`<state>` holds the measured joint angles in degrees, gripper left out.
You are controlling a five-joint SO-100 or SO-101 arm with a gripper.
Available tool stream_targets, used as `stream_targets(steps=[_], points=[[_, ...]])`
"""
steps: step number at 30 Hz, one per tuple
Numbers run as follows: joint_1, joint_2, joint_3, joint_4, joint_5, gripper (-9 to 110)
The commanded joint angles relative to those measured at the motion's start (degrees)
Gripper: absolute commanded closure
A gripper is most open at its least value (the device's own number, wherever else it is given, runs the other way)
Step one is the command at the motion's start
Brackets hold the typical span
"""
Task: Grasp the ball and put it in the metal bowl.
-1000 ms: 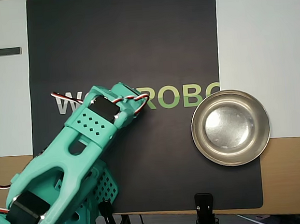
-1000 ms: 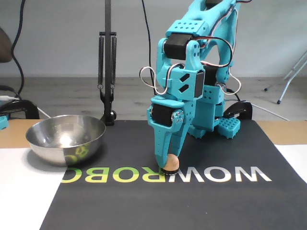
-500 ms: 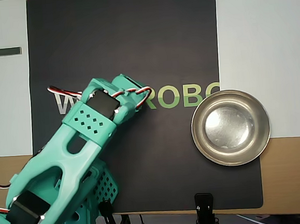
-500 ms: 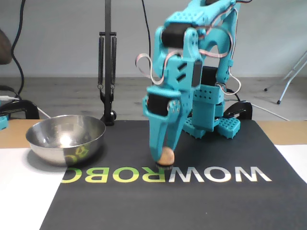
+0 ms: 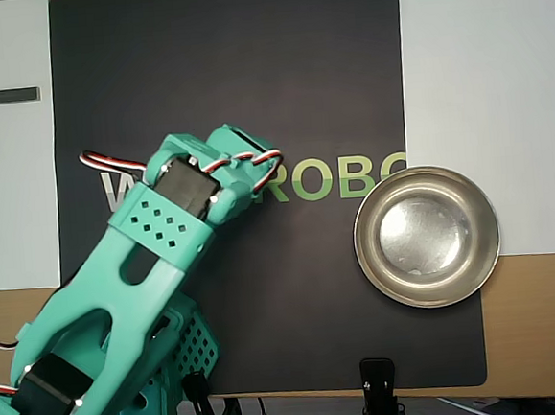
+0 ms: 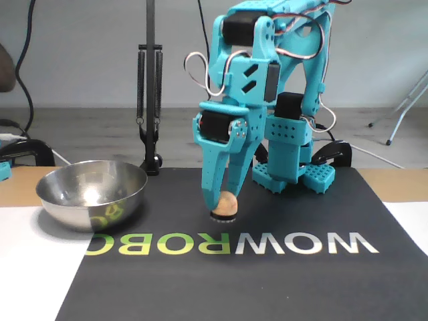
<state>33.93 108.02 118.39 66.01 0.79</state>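
Black matting (image 6: 281,281) covers the middle of your table, printed with white and green "WOWROBO" lettering (image 6: 234,244), with white sheets and bare wood showing at its edges in both views. Your teal arm (image 5: 121,297) is the biggest thing on it: in the overhead view it reaches from the lower left corner up toward the mat's centre, and its wrist hides everything beneath it. Look at the fixed view and you see the arm bent over, fingers pointing straight down at the mat just behind the lettering.

Next in size is the metal bowl (image 5: 427,237). It sits upright and empty on the mat's right edge in the overhead view, on the left in the fixed view (image 6: 91,192), well apart from the arm.

Your gripper (image 6: 226,204) has its two fingers closed in around the ball (image 6: 227,204), which shows peach-orange between the tips. That ball sits low at the mat, over a small dark ring; you cannot tell whether it is lifted clear.
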Motion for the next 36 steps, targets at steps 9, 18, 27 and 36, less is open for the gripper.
stream_targets(steps=[9,18,27,36], points=[[0.26,0.0,-10.2,7.73,-0.09,66],[1.58,-0.09,-13.36,9.76,-0.18,66],[4.57,-0.18,-13.36,9.67,-0.18,66],[8.53,-0.26,-13.45,8.96,-0.18,66]])
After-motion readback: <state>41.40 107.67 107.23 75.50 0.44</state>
